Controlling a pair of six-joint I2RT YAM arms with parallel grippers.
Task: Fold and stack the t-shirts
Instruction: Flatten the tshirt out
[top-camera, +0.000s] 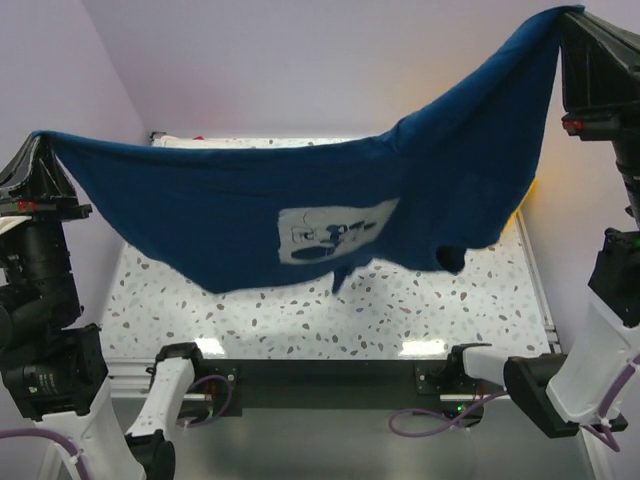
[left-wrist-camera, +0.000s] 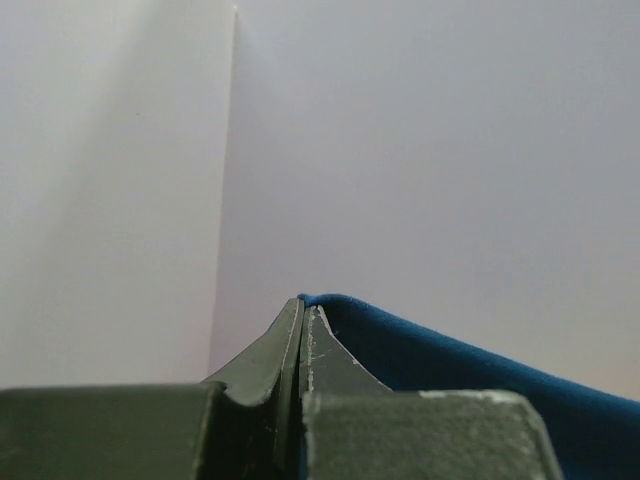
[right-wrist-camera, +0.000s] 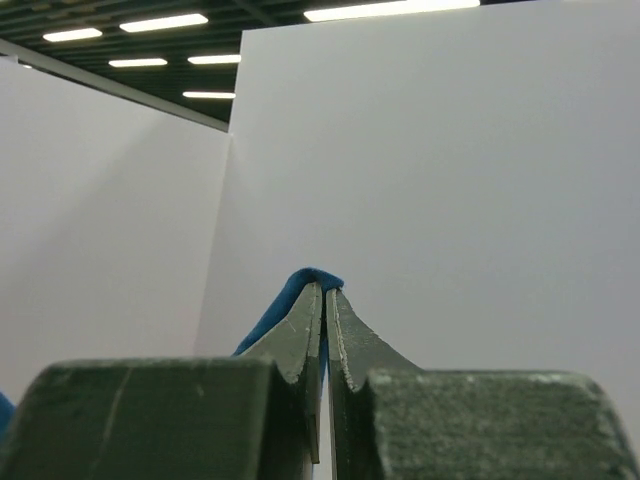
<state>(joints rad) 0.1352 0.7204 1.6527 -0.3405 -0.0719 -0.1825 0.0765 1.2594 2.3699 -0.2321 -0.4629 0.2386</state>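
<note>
Top external view: left gripper (top-camera: 38, 141) and right gripper (top-camera: 567, 16) pinch a navy t-shirt (top-camera: 230, 205) aloft.
Jaws clamp opposite edges, the right higher; cloth sags above the speckled table (top-camera: 300, 312), its pale cartoon print (top-camera: 335, 232) too small to read.

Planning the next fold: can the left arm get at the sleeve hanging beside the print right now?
Probably not. The left gripper is shut on a corner of the navy t-shirt, stretched in the air to the right gripper; reaching the sleeve means dropping that corner.
</note>
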